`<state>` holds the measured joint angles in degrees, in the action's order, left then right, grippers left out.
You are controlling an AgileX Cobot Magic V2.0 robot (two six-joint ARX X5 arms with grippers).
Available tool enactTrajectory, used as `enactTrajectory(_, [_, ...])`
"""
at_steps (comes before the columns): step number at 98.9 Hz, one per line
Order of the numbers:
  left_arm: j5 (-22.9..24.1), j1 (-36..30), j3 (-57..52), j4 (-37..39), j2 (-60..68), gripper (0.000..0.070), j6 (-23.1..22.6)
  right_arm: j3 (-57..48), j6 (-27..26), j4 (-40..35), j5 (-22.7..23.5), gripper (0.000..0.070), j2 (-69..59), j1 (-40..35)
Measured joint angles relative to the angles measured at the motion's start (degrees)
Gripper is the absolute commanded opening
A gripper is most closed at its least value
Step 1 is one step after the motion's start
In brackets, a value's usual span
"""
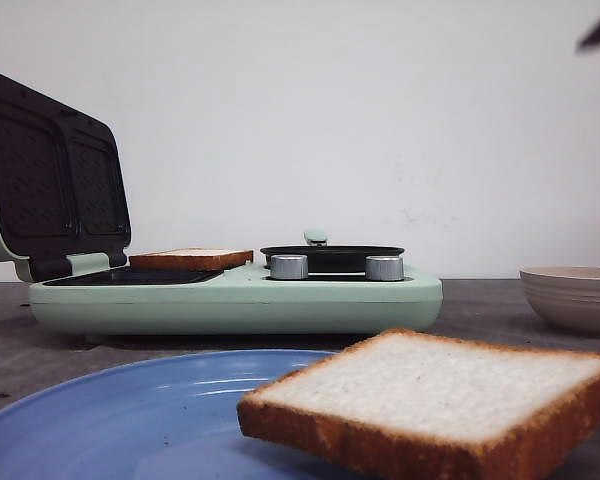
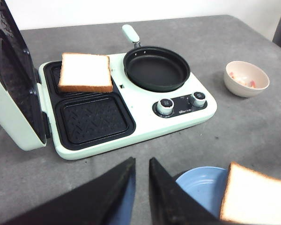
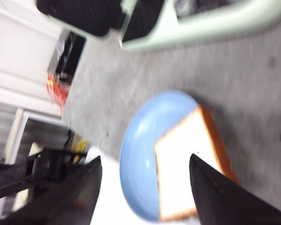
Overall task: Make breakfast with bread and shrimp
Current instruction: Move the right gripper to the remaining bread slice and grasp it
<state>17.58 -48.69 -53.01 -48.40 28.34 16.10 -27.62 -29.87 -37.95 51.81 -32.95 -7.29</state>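
One bread slice (image 2: 85,71) lay on the far plate of the open green sandwich maker (image 2: 131,136) at upper left, second slice (image 1: 435,400) overhung the blue plate (image 1: 140,415) at lower right, shrimp bits in the beige bowl (image 2: 246,78), left gripper (image 2: 141,169) nearly closed, empty, right gripper (image 3: 145,171) spread wide, empty.

Soft, even light fills the front view; the wall behind is bright and flat, and the near bread slice (image 1: 435,405) looks slightly soft against the sharper appliance (image 1: 235,295), which lays a thin dark shadow on the tabletop (image 1: 480,300). From my left wrist the picture is clear and evenly lit, with a faint sheen on the pan (image 2: 157,69) beyond my jaws, whose black fingers (image 2: 107,197) read as featureless silhouettes. My right wrist picture is smeared by motion blur; the slice between my jaws is washed out to near white on the blue plate (image 3: 138,154).
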Motion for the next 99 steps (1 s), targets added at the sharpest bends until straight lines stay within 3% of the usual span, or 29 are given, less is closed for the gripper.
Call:
enactTrajectory(14, [-1.6, 0.0, 0.0, 0.3, -0.1, 0.0, 0.0, -2.2, 5.0, -4.3, -1.5, 0.0372, -3.5, -0.2])
enactTrajectory(27, [-3.0, -0.1, 0.0, 0.3, -0.1, 0.0, 0.1, -3.1, 9.7, -4.9, -2.0, 0.0544, -6.4, -0.2])
enactTrajectory(34, [-3.0, -0.1, 0.0, 0.3, -0.1, 0.0, 0.1, -3.1, 11.4, -5.2, -3.6, 0.0599, -8.4, -0.3])
enactTrajectory(50, [-3.0, -0.1, 0.0, 0.3, -0.1, 0.0, 0.1, -3.1, 14.6, -5.1, -3.7, 0.0602, -12.9, -1.1])
enactTrajectory(69, [-3.0, -0.1, 0.0, 0.3, -0.1, 0.0, 0.1, -3.1, 16.8, -5.1, 0.9, 0.0593, -18.0, -5.2])
enactTrajectory(99, [-3.0, -0.1, 0.0, 1.9, -0.1, 0.0, -0.1, -3.1, 19.1, -2.4, -4.2, 0.0585, -25.0, -13.8])
